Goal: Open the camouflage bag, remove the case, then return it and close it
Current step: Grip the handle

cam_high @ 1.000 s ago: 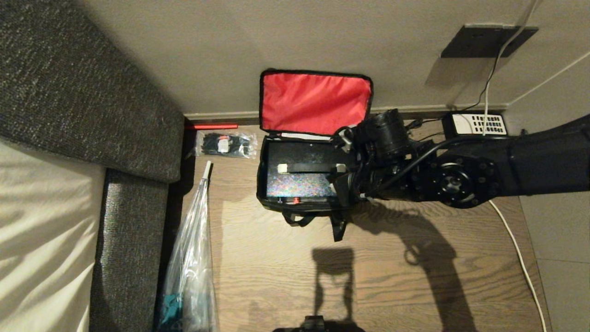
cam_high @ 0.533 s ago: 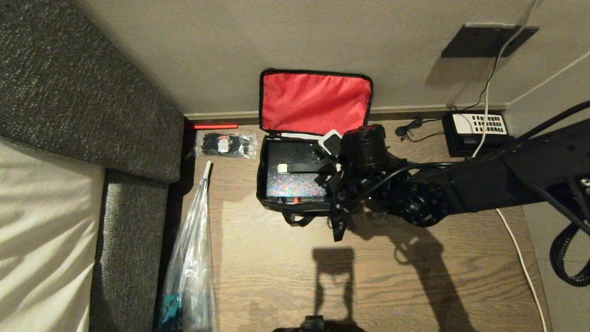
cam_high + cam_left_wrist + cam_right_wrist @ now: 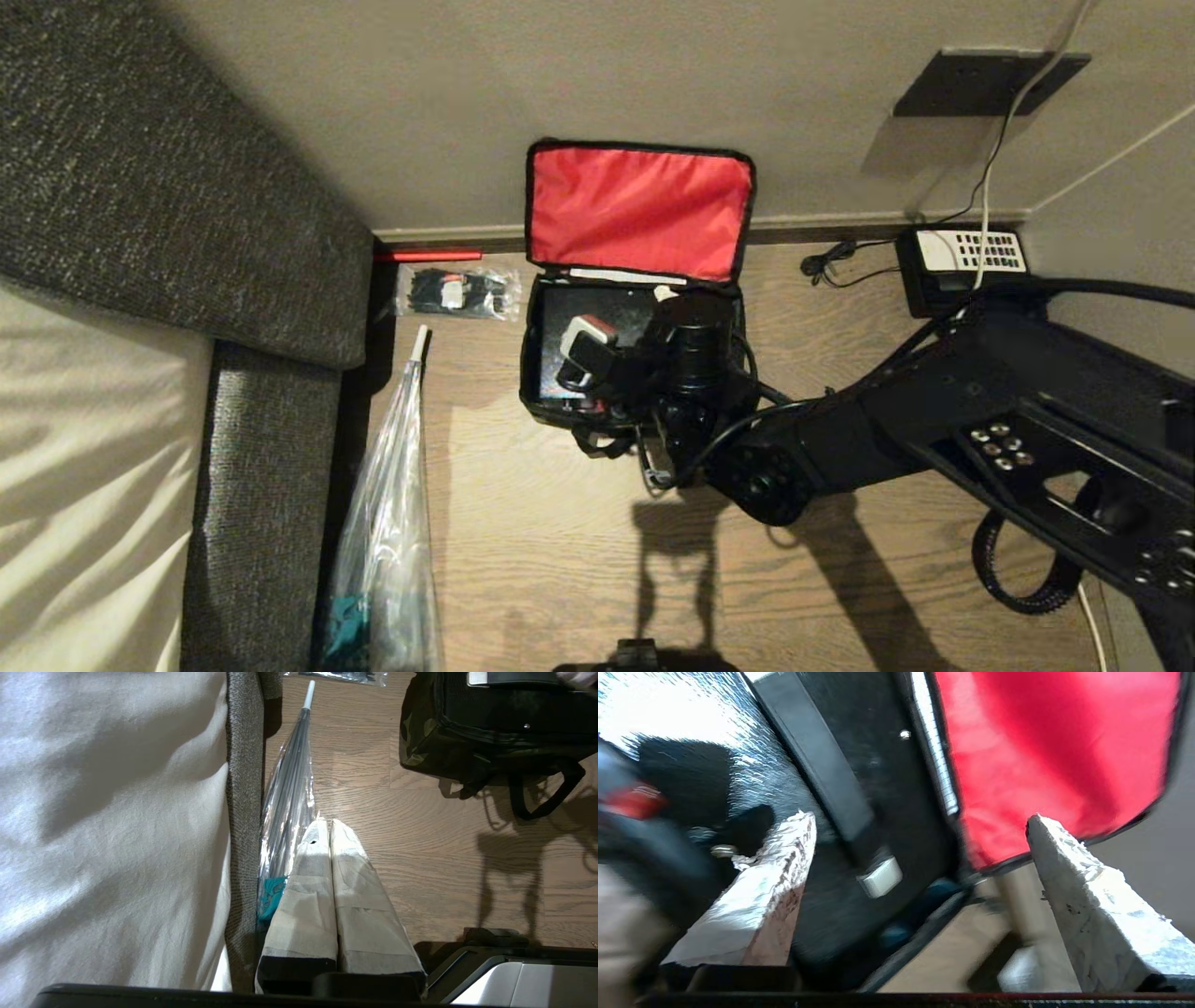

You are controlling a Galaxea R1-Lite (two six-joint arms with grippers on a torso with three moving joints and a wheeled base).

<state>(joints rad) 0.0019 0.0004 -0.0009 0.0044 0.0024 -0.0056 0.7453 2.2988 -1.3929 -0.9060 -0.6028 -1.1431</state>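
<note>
The camouflage bag [image 3: 536, 385] lies open on the wood floor, its red-lined lid [image 3: 639, 205] propped against the wall. Inside it sits the black case [image 3: 597, 301], with a strap and a pale buckle [image 3: 880, 878] across its top. My right gripper [image 3: 624, 322] hovers just over the case. It is open wide, with nothing between the fingers: one taped finger [image 3: 784, 868] is above the case [image 3: 887, 779], the other [image 3: 1069, 877] by the lid's corner [image 3: 1055, 742]. My left gripper [image 3: 324, 826] is shut and parked high beside the sofa edge, with the bag [image 3: 420, 742] ahead of it.
A grey sofa [image 3: 187, 187] with a white cushion [image 3: 84, 467] fills the left. A wrapped umbrella [image 3: 392, 523] lies along it. A clear packet of black ties [image 3: 456, 292] sits left of the bag. A telephone [image 3: 966, 257] and cables [image 3: 1004, 121] are at the back right.
My right arm swung from the bag's right end to over its middle. The wrist rolled and the jaws spread wide. The case and bag stayed where they were.
</note>
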